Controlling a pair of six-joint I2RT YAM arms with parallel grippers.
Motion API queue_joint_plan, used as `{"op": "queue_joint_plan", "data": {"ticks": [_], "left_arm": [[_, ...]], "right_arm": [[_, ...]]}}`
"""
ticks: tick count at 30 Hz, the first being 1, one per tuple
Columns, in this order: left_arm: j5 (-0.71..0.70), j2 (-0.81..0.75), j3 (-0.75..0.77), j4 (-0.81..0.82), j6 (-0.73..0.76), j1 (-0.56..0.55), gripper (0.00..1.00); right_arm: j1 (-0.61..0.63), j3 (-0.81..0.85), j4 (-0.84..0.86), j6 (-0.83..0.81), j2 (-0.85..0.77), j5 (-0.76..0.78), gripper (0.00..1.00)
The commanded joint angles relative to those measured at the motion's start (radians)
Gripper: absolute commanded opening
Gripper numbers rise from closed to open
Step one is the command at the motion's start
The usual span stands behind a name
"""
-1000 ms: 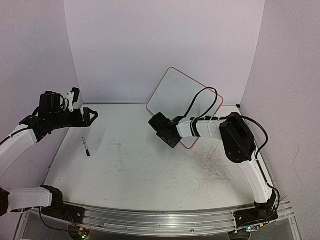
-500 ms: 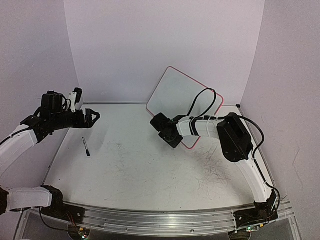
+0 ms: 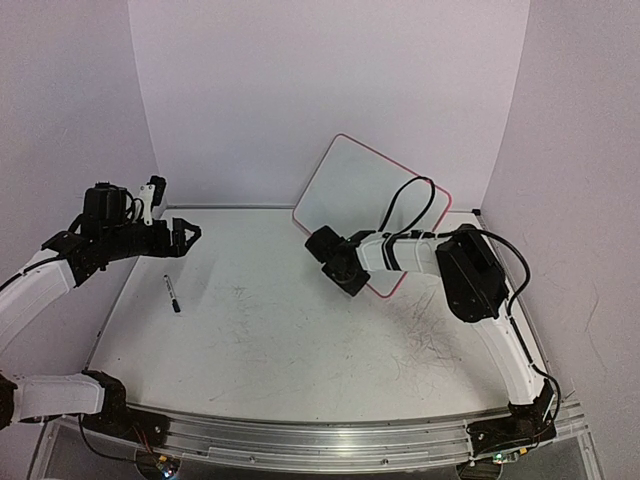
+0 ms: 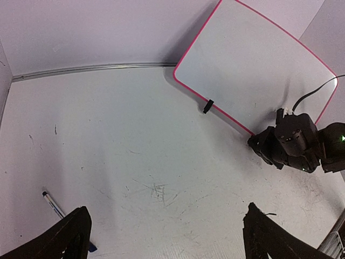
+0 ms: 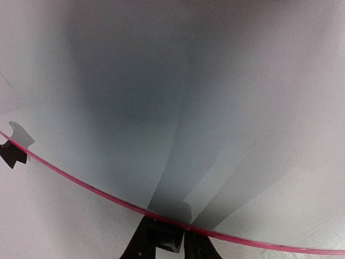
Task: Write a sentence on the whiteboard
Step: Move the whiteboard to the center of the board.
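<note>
Right tool (image 5: 171,244) closed, now pinching whiteboard (image 3: 357,186) rim (lower edge); left tool (image 4: 167,216) spread wide

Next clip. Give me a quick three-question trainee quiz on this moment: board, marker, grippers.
1. True or false: the whiteboard already carries a written sentence.
2. Which gripper is closed on the whiteboard's lower rim?
3. Where is the marker?
A) leaning on the whiteboard
B) lying on the tabletop near the left arm
C) propped against the back wall

Key:
1. False, its face is blank.
2. The right gripper.
3. B.
</note>
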Motion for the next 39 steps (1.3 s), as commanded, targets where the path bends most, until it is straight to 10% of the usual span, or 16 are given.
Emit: {"op": "queue_joint_plan", "data": {"ticks": [1,8,24,32,39], "left_arm": [[-0.011,-0.003,0.005,0.005,0.013,-0.003,0.99],[-0.016,0.009,0.001,0.005,0.011,-0.003,0.99],[-0.014,0.034,-0.018,0.031,-0.003,-0.002,0.99],[0.191,0.062,-0.082,0.171,-0.194,-0.025,0.97],[0.105,-0.011,-0.172,0.231,-0.371,-0.046,0.95]], "right_arm": [[-0.021,-0.093,-0.041,-0.051,-0.065,0.058,0.17],[-0.022,-0.316,0.150,-0.247,-0.179,0.020,0.01],[-0.009,-0.977,0.800,-0.871,-0.518,-0.257,0.00],[0.013,-1.259,1.053,-0.987,-0.665,-0.345,0.00],[0.039,-1.419,1.160,-1.053,-0.747,-0.347,0.00]]}}
